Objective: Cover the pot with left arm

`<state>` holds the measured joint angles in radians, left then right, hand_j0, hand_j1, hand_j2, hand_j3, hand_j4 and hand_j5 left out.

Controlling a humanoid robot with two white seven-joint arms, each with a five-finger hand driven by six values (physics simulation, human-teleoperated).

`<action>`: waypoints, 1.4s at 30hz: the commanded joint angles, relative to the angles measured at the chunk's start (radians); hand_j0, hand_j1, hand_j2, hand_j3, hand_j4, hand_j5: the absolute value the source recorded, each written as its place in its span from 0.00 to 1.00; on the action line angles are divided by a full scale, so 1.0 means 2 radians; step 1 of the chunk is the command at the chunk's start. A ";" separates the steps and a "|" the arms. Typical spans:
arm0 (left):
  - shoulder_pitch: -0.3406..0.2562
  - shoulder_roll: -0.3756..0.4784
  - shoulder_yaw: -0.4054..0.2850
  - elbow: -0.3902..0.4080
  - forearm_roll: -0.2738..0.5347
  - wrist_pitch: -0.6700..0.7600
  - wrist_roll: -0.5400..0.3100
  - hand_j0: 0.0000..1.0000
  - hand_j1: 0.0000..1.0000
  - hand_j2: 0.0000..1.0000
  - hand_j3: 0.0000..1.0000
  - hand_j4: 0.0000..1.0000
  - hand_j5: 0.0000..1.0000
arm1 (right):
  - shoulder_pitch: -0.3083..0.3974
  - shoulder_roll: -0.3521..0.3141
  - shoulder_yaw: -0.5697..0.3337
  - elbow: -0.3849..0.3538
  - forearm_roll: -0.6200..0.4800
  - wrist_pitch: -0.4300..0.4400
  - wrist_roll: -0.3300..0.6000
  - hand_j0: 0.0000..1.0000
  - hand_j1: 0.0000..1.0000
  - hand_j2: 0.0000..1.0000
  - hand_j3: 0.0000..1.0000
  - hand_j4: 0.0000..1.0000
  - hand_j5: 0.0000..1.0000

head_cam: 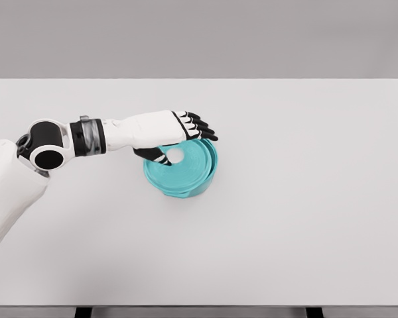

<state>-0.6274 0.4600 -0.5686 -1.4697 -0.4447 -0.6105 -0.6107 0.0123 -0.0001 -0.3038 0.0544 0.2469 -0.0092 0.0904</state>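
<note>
Your left hand (186, 132) sits over the teal lid (186, 161), thumb by the white knob (175, 156), fingers extended past the far rim; can't tell whether it actually pinches the knob; the lid rests on the teal pot (183, 187), near the table's (305, 218) middle, slightly left, and looks a touch skewed. To finish well, lower straight, centre the lid on the rim, confirm it seats flat all round, then release and lift clear without dragging it. Table is plain white, edge to edge; grey wall behind; right arm not visible.
</note>
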 commanded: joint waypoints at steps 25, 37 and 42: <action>0.000 0.004 0.003 -0.012 0.002 0.000 0.000 1.00 1.00 1.00 1.00 1.00 1.00 | 0.000 0.000 0.000 0.000 0.000 0.000 0.000 1.00 1.00 1.00 1.00 1.00 1.00; -0.002 0.004 0.004 -0.020 0.002 0.000 0.000 1.00 1.00 1.00 1.00 1.00 1.00 | 0.000 0.000 0.000 0.000 0.000 0.000 0.000 1.00 1.00 1.00 1.00 1.00 1.00; -0.002 0.004 0.004 -0.023 0.002 0.000 0.000 1.00 1.00 1.00 1.00 1.00 1.00 | 0.000 0.000 0.000 0.000 0.000 0.000 0.000 1.00 1.00 1.00 1.00 1.00 1.00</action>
<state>-0.6320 0.4676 -0.5622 -1.5134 -0.4466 -0.6137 -0.6114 0.0123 -0.0001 -0.3038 0.0543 0.2469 -0.0092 0.0904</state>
